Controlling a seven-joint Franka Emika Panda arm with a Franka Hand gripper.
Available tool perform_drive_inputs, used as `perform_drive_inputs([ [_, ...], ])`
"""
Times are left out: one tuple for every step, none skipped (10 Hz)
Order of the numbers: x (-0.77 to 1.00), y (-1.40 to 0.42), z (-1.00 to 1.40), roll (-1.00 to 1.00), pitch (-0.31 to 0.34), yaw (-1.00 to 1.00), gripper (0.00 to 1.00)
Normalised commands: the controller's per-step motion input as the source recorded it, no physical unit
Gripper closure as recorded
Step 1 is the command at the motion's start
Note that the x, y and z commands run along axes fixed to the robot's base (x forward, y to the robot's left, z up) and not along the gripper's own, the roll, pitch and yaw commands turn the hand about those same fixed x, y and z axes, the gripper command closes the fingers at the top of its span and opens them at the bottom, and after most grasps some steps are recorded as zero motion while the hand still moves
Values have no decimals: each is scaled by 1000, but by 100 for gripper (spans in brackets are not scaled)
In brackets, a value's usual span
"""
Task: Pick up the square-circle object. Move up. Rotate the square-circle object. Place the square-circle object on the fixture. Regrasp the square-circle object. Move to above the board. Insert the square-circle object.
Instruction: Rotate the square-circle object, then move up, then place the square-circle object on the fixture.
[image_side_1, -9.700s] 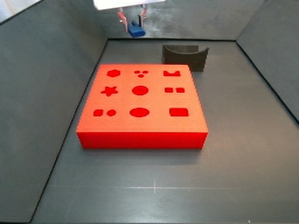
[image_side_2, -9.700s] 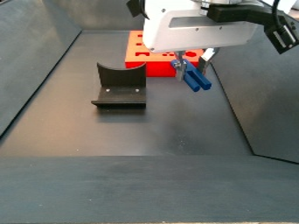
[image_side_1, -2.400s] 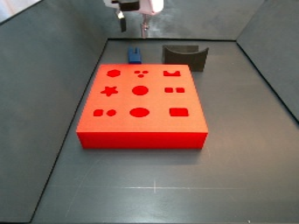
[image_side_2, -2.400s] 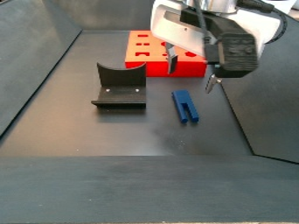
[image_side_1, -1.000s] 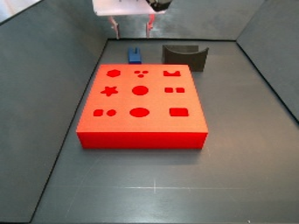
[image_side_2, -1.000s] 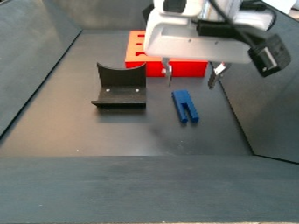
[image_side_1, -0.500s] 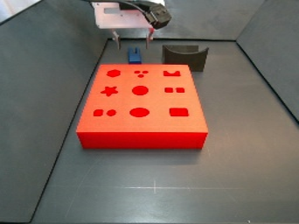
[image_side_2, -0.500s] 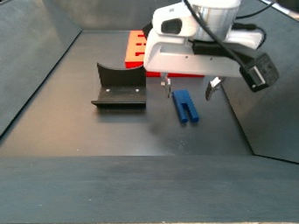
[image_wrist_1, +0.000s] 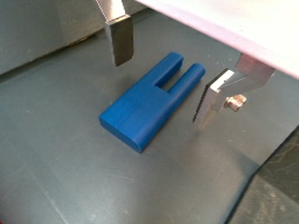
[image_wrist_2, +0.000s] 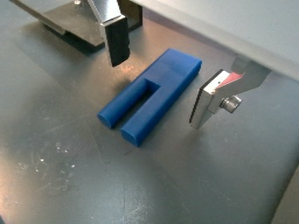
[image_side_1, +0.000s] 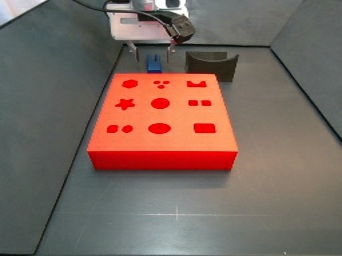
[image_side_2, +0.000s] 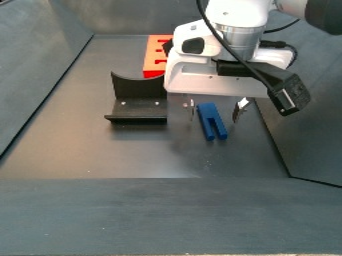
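Observation:
The square-circle object (image_wrist_1: 146, 105) is a small blue block with two prongs, lying flat on the dark floor (image_side_2: 211, 124) behind the board, shown in both wrist views (image_wrist_2: 149, 96). My gripper (image_side_2: 214, 112) is low over it and open. One silver finger (image_wrist_1: 119, 39) stands on each long side of the block, the other finger (image_wrist_1: 215, 96) across from it, both with a gap to the blue plastic. In a side view the block shows plainly below the gripper (image_side_1: 156, 48). The dark fixture (image_side_2: 136, 100) stands beside it, empty.
The red board (image_side_1: 160, 115) with its darker cut-outs fills the middle of the floor. The fixture (image_side_1: 214, 65) sits behind the board's far right corner, and a piece of it (image_wrist_2: 68, 22) shows in a wrist view. Dark walls (image_side_1: 67, 60) enclose the floor.
The gripper has come down from above the blue block to straddling it. The block was in the gripper earlier and now lies on the floor.

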Motion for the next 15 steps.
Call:
perform_drive_inputs([
  [26, 15, -314, -165, -150, 8, 0],
  [21, 17, -267, -167, -159, 6, 0],
  [21, 18, -226, -173, -160, 1, 0],
  [0, 0, 0, 0, 0, 0, 100],
  [0, 0, 833, 0, 0, 0, 100],
  [-13, 0, 813, 0, 10, 0, 100],
  [-30, 1, 722, 9, 36, -2, 100],
  [-19, 3, 563, 28, 71, -5, 100],
  [-11, 5, 478, 43, 81, -7, 100],
  [-10, 0, 264, 78, 106, -11, 100],
  [-12, -1, 182, 95, 110, -11, 100],
  [0, 0, 1000, 0, 0, 0, 100],
  [3, -2, 1000, 2, 0, 5, 100],
  [-12, 1, 1000, 12, 32, 4, 100],
  [-15, 2, 1000, 32, 56, -6, 100],
])
